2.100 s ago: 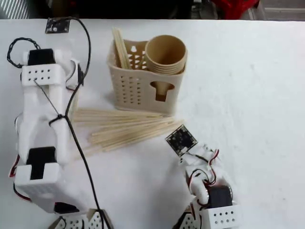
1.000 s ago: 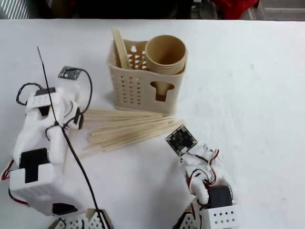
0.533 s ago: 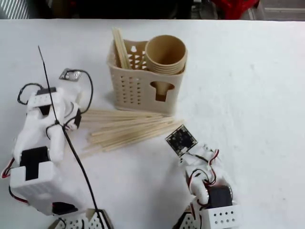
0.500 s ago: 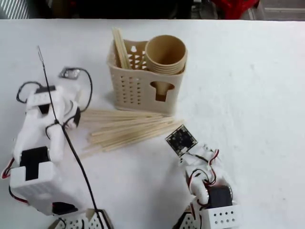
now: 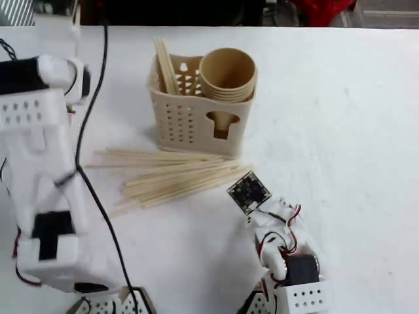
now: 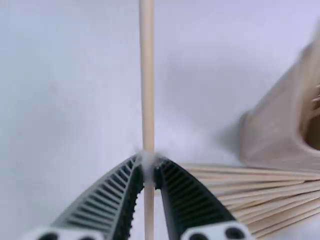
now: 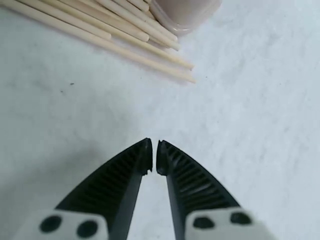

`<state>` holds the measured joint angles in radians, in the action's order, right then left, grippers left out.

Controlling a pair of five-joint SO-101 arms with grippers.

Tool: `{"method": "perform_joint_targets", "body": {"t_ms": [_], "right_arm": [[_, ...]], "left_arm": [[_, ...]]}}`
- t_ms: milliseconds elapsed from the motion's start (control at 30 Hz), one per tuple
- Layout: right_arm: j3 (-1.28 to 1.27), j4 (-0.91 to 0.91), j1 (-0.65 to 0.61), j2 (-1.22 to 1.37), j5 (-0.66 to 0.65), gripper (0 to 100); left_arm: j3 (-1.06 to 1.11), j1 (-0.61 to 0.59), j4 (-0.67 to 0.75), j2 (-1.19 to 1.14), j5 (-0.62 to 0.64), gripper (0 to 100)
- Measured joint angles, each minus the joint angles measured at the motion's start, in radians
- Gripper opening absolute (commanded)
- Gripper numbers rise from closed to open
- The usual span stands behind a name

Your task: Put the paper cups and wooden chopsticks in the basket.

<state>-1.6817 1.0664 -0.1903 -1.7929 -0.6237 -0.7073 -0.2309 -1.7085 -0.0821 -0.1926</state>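
A beige perforated basket (image 5: 196, 114) stands mid-table, holding a stack of paper cups (image 5: 227, 72) and a few wooden chopsticks (image 5: 165, 64). A fan of loose chopsticks (image 5: 171, 175) lies on the table in front of it. My left gripper (image 6: 148, 165) is shut on a single chopstick (image 6: 146, 85), held above the table left of the basket (image 6: 280, 132) and over the pile's end (image 6: 250, 192). The left arm (image 5: 39, 150) stands tall at the table's left. My right gripper (image 7: 154, 151) is shut on nothing, low over the table just short of the pile's tips (image 7: 165, 62).
The right arm (image 5: 285, 252) rests near the front edge, its camera board (image 5: 249, 191) beside the chopstick tips. A black cable (image 5: 98, 183) runs along the left arm. The white tabletop (image 5: 340, 131) stretches bare to the right of the basket.
The left arm was low at the left end of the chopstick pile; it has risen and swung toward the far side, carrying one chopstick. The right arm has kept still.
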Motion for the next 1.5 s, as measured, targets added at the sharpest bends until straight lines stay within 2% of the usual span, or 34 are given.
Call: {"method": "perform_joint_targets", "body": {"t_ms": [100,200,367,500,567,733,1000,1133,1233,1400,1500], "right_arm": [[0.000,0.000,0.000,0.000,0.000,3.8],[0.000,0.000,0.000,0.000,0.000,3.8],[0.000,0.000,0.000,0.000,0.000,3.8],[0.000,0.000,0.000,0.000,0.000,3.8],[0.000,0.000,0.000,0.000,0.000,3.8],[0.000,0.000,0.000,0.000,0.000,3.8],[0.000,0.000,0.000,0.000,0.000,3.8],[0.000,0.000,-0.002,0.000,0.000,3.8],[0.000,0.000,0.000,0.000,0.000,3.8],[0.000,0.000,0.000,0.000,0.000,3.8],[0.000,0.000,0.000,0.000,0.000,3.8]], "left_arm": [[-0.219,0.130,-0.025,0.080,0.032,2],[-0.321,0.288,0.025,0.115,0.068,2],[-0.249,0.422,0.318,0.084,0.097,2],[-0.114,0.428,0.591,-0.011,0.101,2],[-0.060,0.428,0.652,-0.049,0.109,2],[0.044,0.430,0.690,-0.064,0.206,2],[0.281,0.414,0.784,-0.068,0.172,2],[0.451,0.374,0.878,-0.044,0.172,2],[0.586,0.364,0.941,0.008,0.172,3],[0.767,0.361,0.965,0.173,0.173,12],[0.822,0.358,0.968,0.288,0.209,11]]}}
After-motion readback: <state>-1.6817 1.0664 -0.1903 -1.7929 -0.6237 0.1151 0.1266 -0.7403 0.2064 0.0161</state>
